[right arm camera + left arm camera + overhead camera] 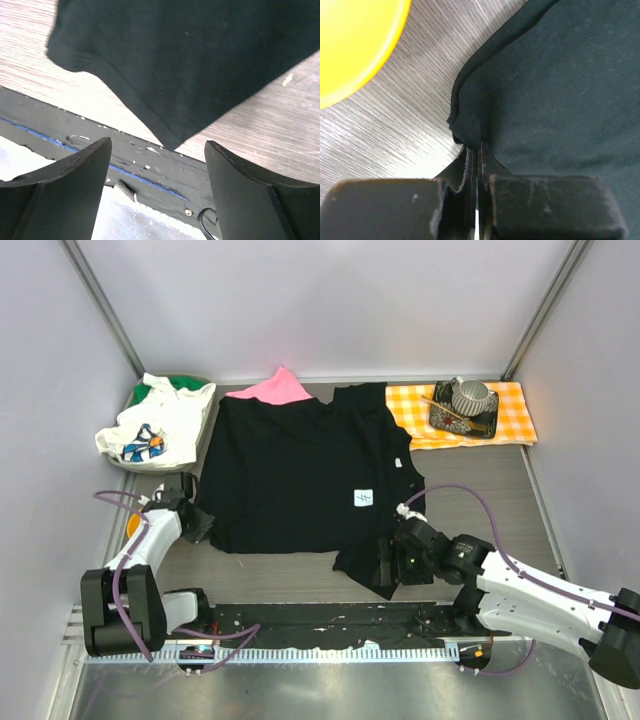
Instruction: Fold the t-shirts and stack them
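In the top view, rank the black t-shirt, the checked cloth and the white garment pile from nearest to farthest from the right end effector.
1. black t-shirt, its near corner right at the right end effector.
2. checked cloth, rear right.
3. white garment pile, rear left.

No legible text; small white label (365,498) on black t-shirt (290,470), marks unreadable.
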You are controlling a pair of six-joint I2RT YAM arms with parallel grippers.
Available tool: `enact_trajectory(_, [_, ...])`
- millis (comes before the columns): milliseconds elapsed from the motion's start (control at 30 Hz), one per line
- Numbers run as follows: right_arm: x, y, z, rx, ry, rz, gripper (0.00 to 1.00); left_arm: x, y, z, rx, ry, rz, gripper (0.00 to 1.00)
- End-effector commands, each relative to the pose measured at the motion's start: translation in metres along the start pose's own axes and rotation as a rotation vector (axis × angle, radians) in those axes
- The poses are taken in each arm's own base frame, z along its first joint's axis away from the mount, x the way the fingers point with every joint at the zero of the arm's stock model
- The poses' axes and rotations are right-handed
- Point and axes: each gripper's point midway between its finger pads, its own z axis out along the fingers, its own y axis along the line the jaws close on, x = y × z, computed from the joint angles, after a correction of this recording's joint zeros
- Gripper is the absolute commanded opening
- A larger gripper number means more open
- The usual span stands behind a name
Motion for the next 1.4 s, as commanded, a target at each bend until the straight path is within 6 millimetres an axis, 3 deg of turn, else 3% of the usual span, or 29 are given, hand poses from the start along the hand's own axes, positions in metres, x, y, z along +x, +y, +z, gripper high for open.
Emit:
enact_trajectory(0, [0.01,-0.009,0.004,0.041,0.019,0.069,0.8,0.002,-0.005,-0.007,0.051,0.005,0.024,0.0])
enact_trajectory(233, [0.014,-0.023,0.019,0.112,0.017,0.12,0.75,0.005,-0.008,-0.008,0.075,0.015,0.043,0.0])
enact_trajectory(567, [0.029,-0.017,0.045,0.132,0.054,0.149,0.68,0.008,-0.012,-0.009,0.113,0.023,0.039,0.0])
enact_trajectory(933, [0.047,-0.029,0.05,0.187,0.067,0.177,0.31,0.008,-0.014,-0.012,0.133,0.02,0.038,0.0])
enact_trajectory(1167, [0.042,-0.038,0.042,0.214,0.018,0.206,0.01,0.007,-0.015,-0.014,0.14,0.009,0.04,0.0])
enact_trajectory(1367, [0.024,-0.032,0.025,0.204,-0.05,0.182,0.01,0.006,-0.018,-0.016,0.154,0.008,0.04,0.0])
